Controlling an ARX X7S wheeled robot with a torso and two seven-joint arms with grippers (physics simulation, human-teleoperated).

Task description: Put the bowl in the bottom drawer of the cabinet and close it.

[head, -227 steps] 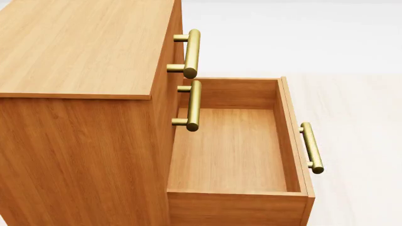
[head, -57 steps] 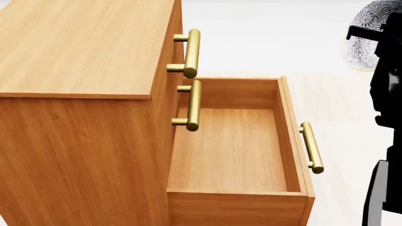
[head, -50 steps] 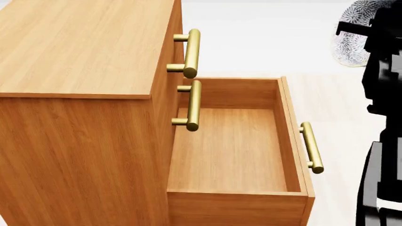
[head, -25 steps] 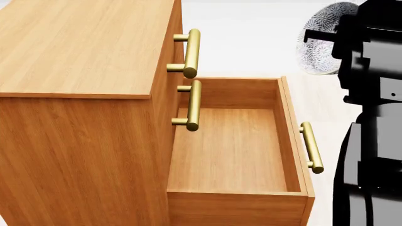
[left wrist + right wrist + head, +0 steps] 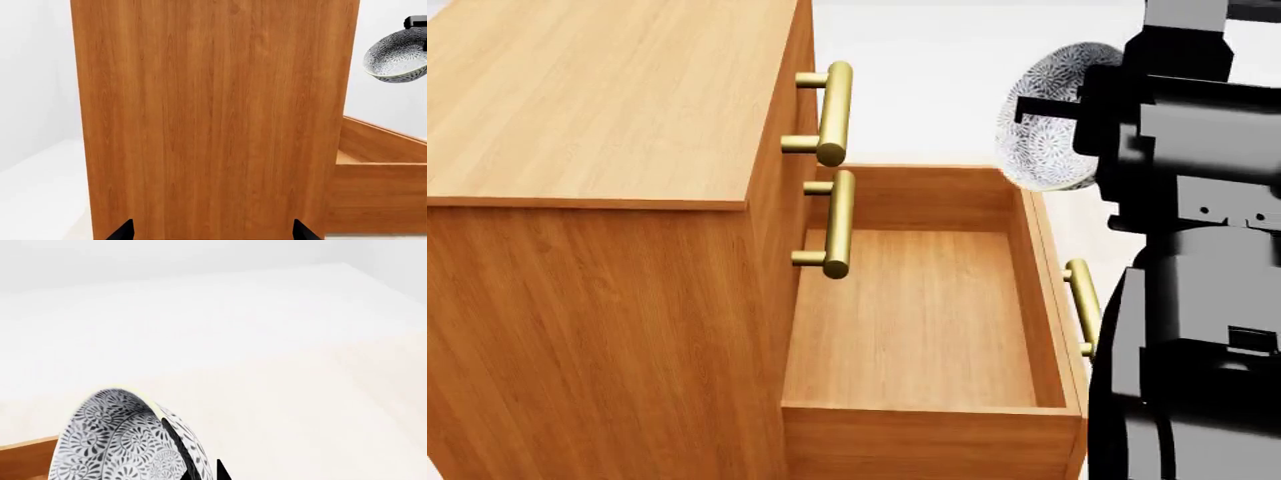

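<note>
Our right pincer (image 5: 193,470) pinches the bowl (image 5: 1048,120) by its thin rim; stiff, glazed, brittle, likely slippery.

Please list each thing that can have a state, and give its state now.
White bowl with grey-blue floral pattern: held in the air, tilted, above the open drawer's far corner.
Honey-brown wooden bottom drawer: pulled open, nothing inside.
Two upper drawers with brass bar handles: closed.
Right gripper: shut on the bowl's rim.
Left gripper: open, facing the cabinet's side.

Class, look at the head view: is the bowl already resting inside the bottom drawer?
No, the bowl hangs in the right gripper above the bottom drawer, whose floor is bare.
</note>
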